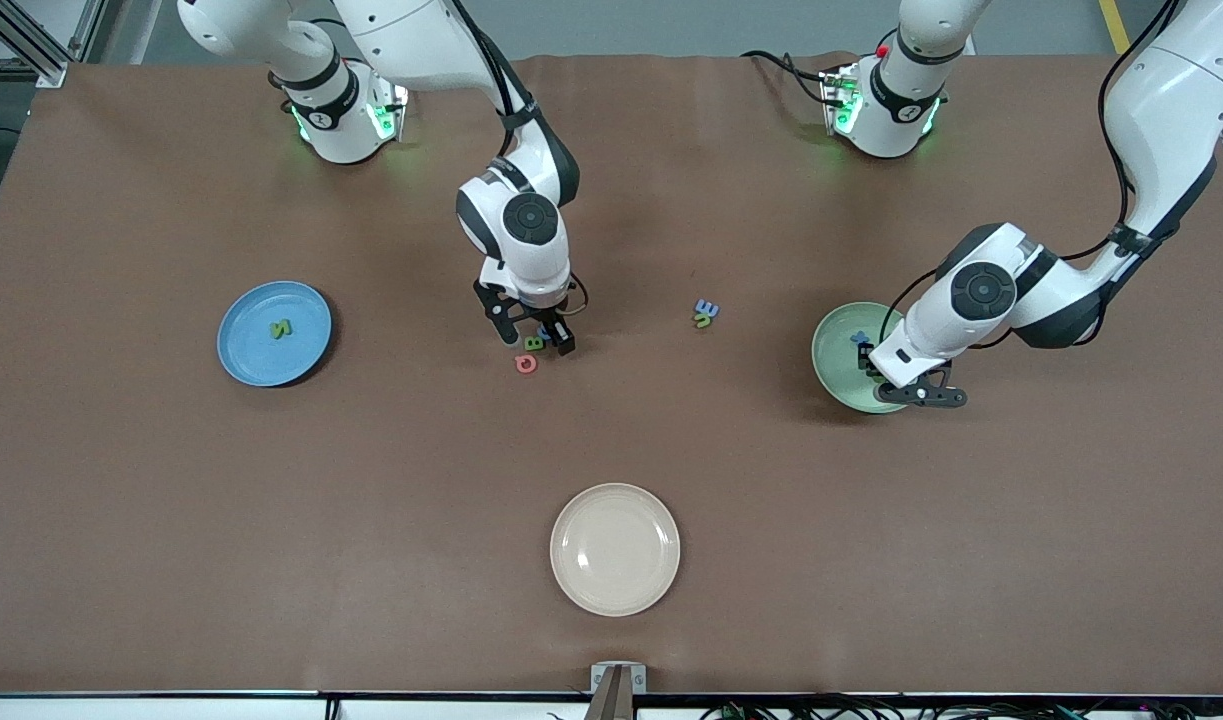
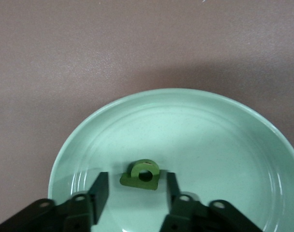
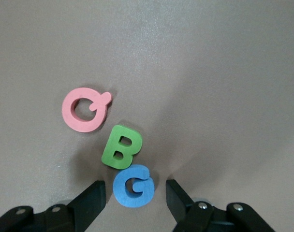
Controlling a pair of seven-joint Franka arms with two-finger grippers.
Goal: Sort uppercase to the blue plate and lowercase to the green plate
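The cream plate (image 1: 614, 548) lies nearest the camera. Farther up the bench (image 1: 171, 500), the pink Q (image 1: 525, 363), green B (image 1: 534, 343) and blue G (image 3: 133, 186) cluster; the right gripper (image 1: 539, 338) straddles the G, fingers apart. The left gripper (image 2: 135, 193) hangs open (nothing held) over the green plate (image 1: 836, 350), a green tailed letter (image 2: 141, 174) between its fingers. A green N (image 1: 280, 328) lies on the blue plate (image 1: 246, 345).

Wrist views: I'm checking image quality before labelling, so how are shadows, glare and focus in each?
Left wrist view: even light, soft sheen on the green plate, the green letter sharp, the left hand casting a faint shadow. Right wrist view: pink Q, green B and blue G crisp, soft shadows fanning from the right hand, no glare.
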